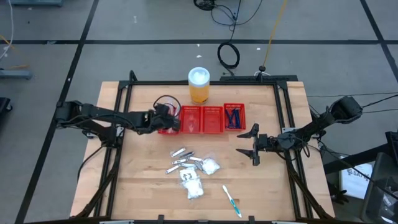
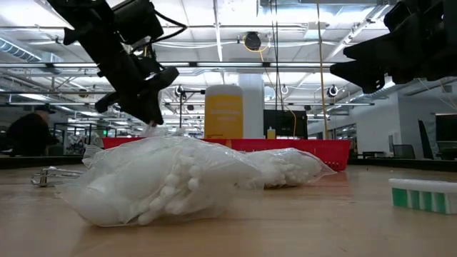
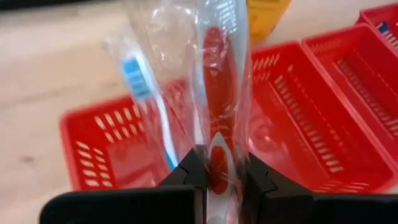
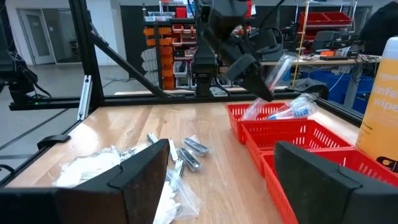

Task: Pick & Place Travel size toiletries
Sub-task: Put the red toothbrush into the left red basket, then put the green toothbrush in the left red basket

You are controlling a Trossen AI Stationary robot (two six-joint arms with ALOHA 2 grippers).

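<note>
toothbrush over the end bin, most of the pile still waiting

you've got the wooden table [image 1: 143, 186] under it all, and across its far half the red tray [image 1: 202, 119] with its row of compartments, an orange jar [image 1: 199, 85] standing just behind it. your left gripper [image 1: 166, 118] is over the tray's end compartment on the left arm's side, pinching a wrapped red toothbrush [image 3: 217, 118] between pressed fingers, the clear wrap bunched up around it. a second wrapped brush, the blue one [image 3: 146, 99], shows just beside it over that same bin; i can't tell you whether it's resting in the bin or hanging with the held one. so that drop looks close but not made.

your right gripper [image 1: 254, 144] hangs over bare wood near the tray's other end, fingers spread wide and holding nothing, so it's free for the next pick.

now the score. the far end compartment on the right arm's side already has dark blue razors [image 1: 233, 118] in it. the two middle compartments look empty. left on the table, well apart from the tray: the white packets [image 1: 198, 186] near the front, the silvery nail clippers beside them, and one more toothbrush [image 1: 232, 201] lying alone toward the front edge. i'd call you early to midway, with packets and clippers still to sort.
</note>
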